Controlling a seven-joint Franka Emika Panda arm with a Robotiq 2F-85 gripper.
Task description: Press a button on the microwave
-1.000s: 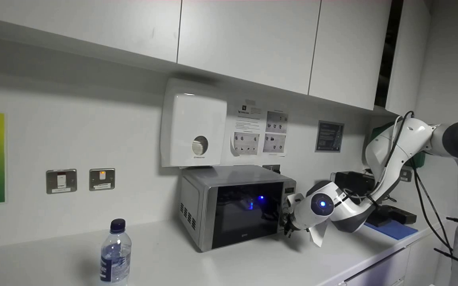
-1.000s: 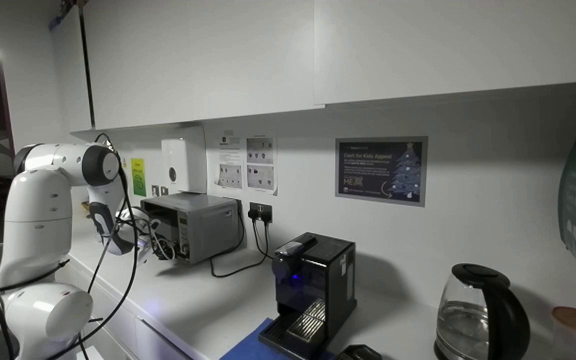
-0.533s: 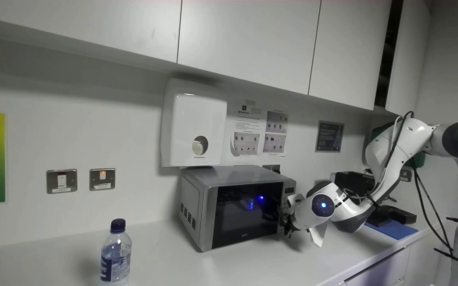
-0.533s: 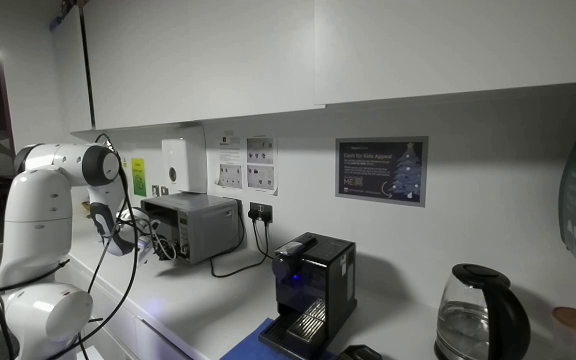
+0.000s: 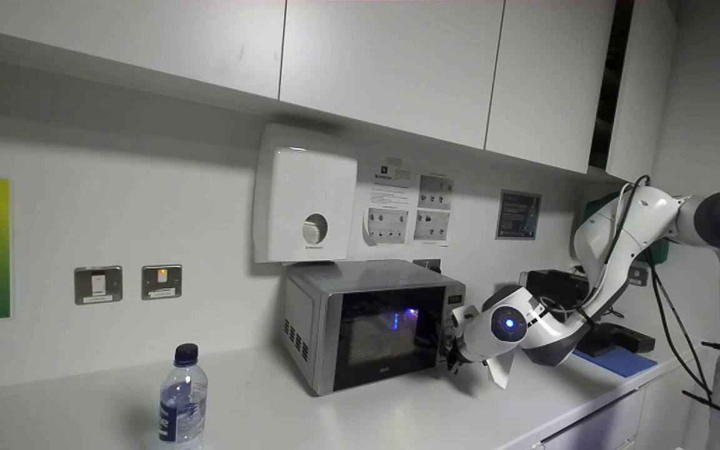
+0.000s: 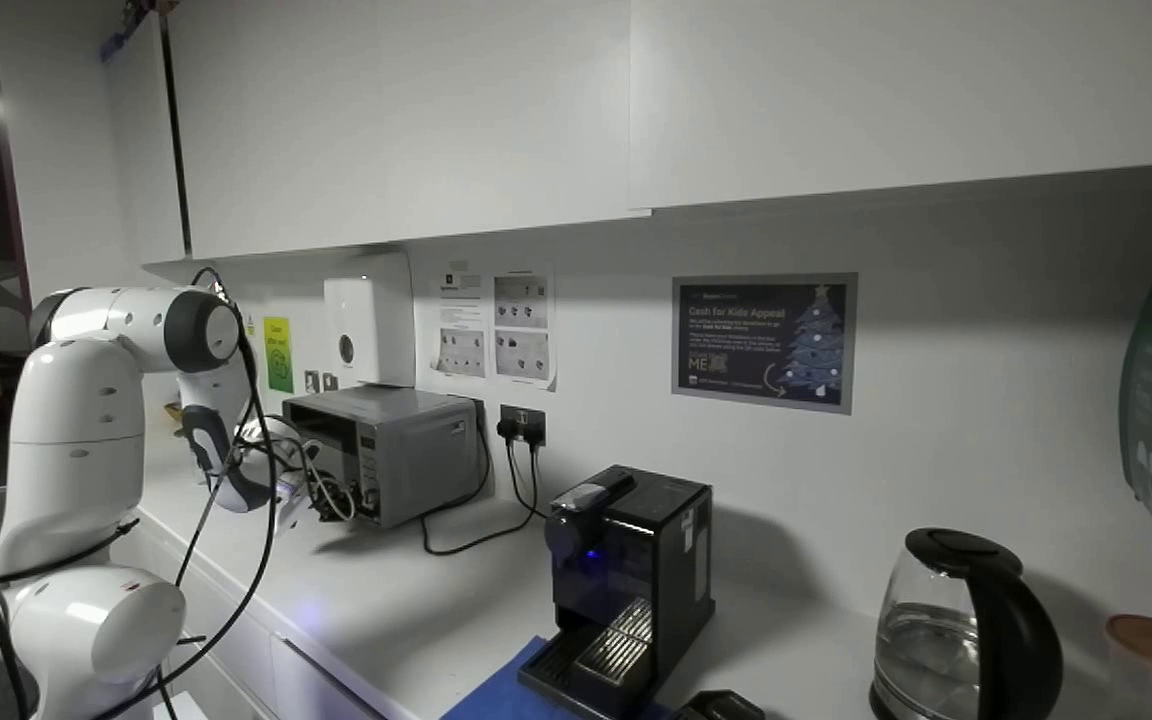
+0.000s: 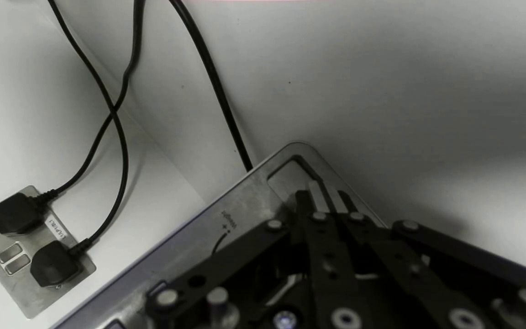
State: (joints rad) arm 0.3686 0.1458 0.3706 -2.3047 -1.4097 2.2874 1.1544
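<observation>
The silver-grey microwave (image 5: 360, 278) stands on the counter against the wall, and its side shows in an exterior view (image 6: 426, 470). The inside glows behind its dark glass door (image 5: 385, 340). In the wrist view its control panel (image 7: 244, 205) has a large rectangular button (image 7: 286, 178) at the end corner. My gripper (image 7: 325, 186) is shut and empty, its fingertips over the edge of that button. They appear to touch the panel. In an exterior view the gripper (image 5: 452, 357) is at the lower control strip, partly hidden by the wrist.
A water bottle (image 5: 183, 403) stands on the counter. A white dispenser (image 5: 310, 200) hangs above the microwave, below wall cabinets (image 5: 385, 69). A black coffee machine (image 6: 676, 560) and a kettle (image 6: 936, 630) stand farther along. Plugs (image 7: 16, 214) and cables are beside the microwave.
The inside of the microwave has lit up behind the door glass; it was dark before. The arm and gripper have hardly moved.
</observation>
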